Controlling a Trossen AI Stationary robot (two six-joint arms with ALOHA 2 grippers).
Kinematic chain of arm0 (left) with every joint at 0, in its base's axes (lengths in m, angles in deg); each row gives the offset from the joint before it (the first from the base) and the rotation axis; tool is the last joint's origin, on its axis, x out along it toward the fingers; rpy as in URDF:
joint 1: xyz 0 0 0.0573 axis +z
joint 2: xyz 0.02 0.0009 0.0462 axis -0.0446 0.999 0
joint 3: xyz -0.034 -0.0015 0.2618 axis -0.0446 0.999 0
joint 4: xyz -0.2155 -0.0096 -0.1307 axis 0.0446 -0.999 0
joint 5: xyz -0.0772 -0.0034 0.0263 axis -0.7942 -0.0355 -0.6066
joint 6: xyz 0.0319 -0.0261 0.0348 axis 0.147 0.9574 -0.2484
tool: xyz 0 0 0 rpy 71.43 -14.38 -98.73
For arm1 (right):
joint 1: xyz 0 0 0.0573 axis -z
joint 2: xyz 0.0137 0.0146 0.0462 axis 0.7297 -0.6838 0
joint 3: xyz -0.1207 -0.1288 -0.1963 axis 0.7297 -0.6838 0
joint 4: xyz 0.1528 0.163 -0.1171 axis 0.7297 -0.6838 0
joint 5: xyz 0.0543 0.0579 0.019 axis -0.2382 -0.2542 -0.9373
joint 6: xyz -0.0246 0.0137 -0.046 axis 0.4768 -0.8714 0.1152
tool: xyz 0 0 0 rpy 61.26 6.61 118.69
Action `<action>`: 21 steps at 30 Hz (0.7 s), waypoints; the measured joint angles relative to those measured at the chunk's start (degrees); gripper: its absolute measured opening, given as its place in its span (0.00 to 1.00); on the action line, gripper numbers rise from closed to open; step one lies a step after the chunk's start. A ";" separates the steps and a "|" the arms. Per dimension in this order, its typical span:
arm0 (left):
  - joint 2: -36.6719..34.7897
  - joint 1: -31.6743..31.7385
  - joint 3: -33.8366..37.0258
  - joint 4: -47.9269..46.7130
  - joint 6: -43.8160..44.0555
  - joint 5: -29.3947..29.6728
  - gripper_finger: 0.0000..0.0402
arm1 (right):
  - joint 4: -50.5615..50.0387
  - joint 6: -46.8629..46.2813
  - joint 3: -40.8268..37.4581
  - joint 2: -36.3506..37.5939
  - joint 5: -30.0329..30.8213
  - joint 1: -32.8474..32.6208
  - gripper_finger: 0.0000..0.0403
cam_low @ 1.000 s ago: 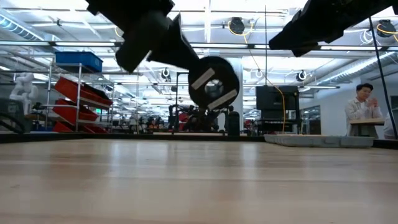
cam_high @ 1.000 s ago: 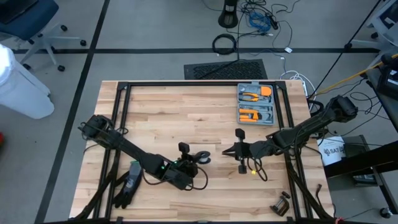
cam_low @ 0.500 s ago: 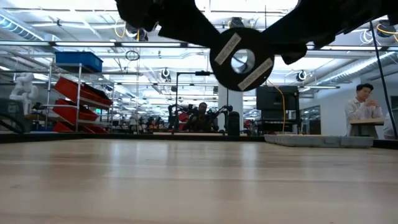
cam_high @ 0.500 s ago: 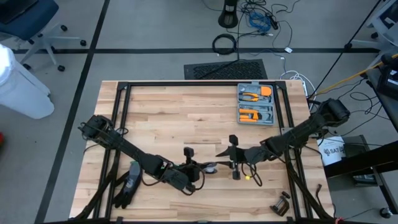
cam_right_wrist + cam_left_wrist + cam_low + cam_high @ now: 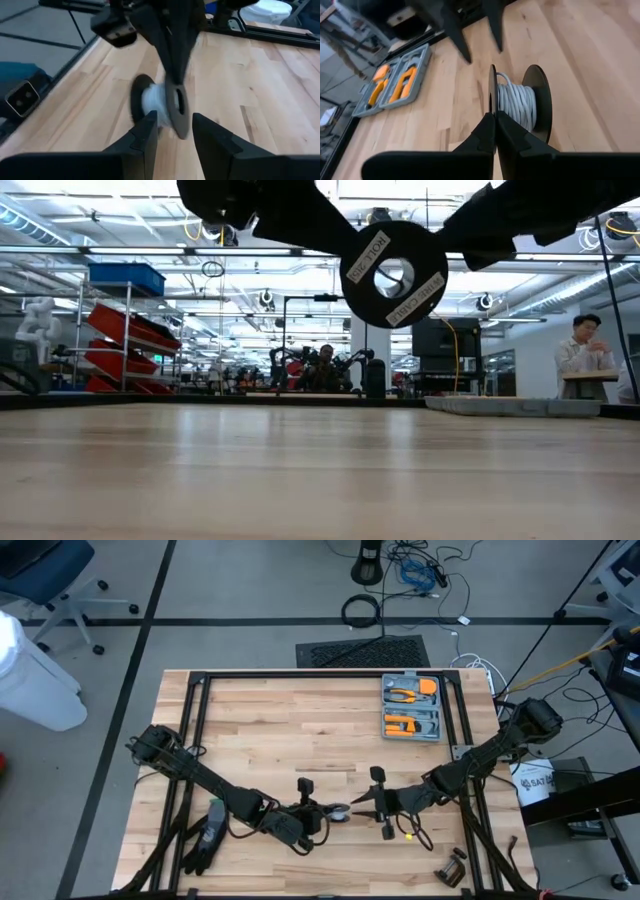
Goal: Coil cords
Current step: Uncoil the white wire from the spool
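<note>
The cord (image 5: 516, 106) is white and wound on a small spool between two black discs (image 5: 393, 273). The spool hangs above the table's near middle (image 5: 338, 811). My left gripper (image 5: 495, 131) reaches it from the table's left and is shut on one disc. My right gripper (image 5: 176, 131) is open. It points at the spool (image 5: 159, 105) from the table's right, close by, with its fingers short of the discs and touching nothing. My left gripper pinches the rim of one black disc (image 5: 492, 102) between its two fingertips. The fingers come from the table's left, slanting a little downward, edge-on to the disc. The spool is lifted clear of the table, with its axle about level and its other disc (image 5: 541, 102) free.
A grey case of orange tools (image 5: 411, 707) lies at the far right of the table. A black glove-like thing (image 5: 205, 838) lies near the left front and a small dark piece (image 5: 452, 867) at the right front corner. A person (image 5: 585, 345) stands beyond the table.
My left gripper has turned at the wrist and swung the spool toward the table's near edge. One disc face now squarely meets the low view. My right gripper has moved toward the near edge and closer to the spool.
</note>
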 joint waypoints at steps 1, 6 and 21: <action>0.00 -0.01 0.00 0.48 -0.41 -0.46 0.02 | -0.40 0.05 0.02 0.00 0.08 0.00 0.27; 0.00 -0.01 0.00 3.98 -1.35 -3.32 0.02 | -1.78 0.20 0.00 0.00 0.16 -0.42 0.27; -1.85 0.26 0.02 4.80 -0.94 -4.40 0.02 | -1.71 1.19 0.02 0.00 0.33 -1.22 0.27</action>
